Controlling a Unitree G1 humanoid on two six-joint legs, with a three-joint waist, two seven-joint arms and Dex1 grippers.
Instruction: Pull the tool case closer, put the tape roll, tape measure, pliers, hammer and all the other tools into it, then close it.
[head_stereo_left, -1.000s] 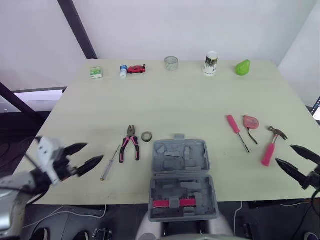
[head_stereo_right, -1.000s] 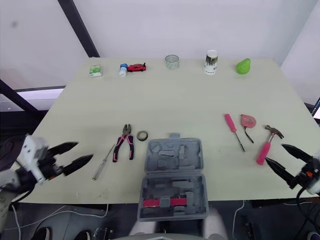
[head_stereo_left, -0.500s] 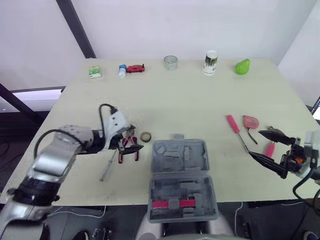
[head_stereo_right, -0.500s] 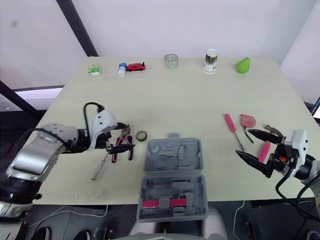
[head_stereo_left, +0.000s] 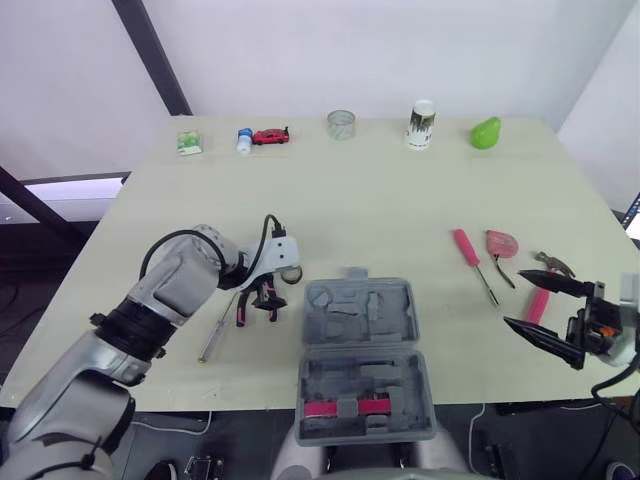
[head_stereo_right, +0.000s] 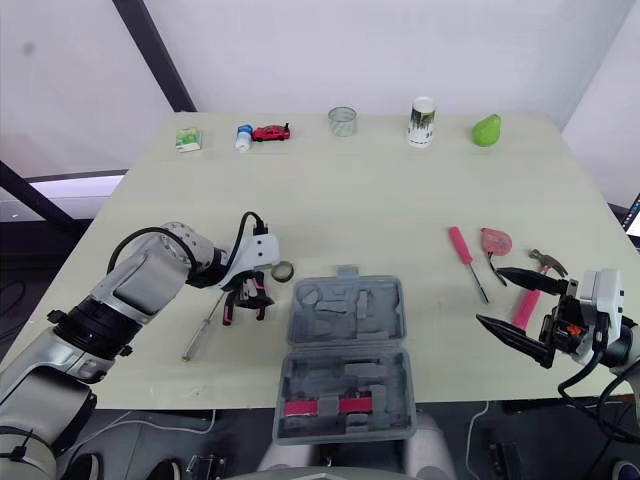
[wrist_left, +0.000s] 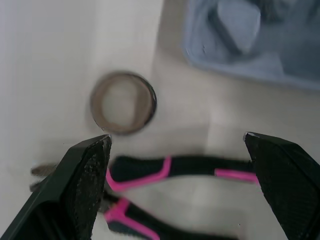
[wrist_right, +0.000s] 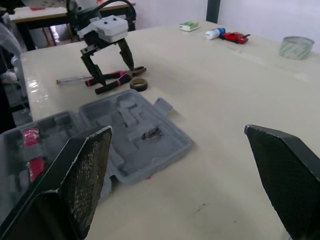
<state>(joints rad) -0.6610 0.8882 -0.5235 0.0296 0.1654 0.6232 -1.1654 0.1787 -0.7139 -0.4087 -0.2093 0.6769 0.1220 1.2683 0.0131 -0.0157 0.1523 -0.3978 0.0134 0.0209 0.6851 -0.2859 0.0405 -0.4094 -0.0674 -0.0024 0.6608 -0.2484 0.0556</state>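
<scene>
readable text: none | can at the far edge of the counter: dark printed label, letters too small to read | green packet: print not legible | small bottle: blue label, not legible

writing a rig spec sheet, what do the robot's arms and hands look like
Each hand has two black, pointed, rough-textured fingers on a white boxy wrist block. The left hand sits on an arm of rounded silver-grey shells, with a black cable looping at the wrist. The right hand has a small orange spot at the base of its fingers.
</scene>
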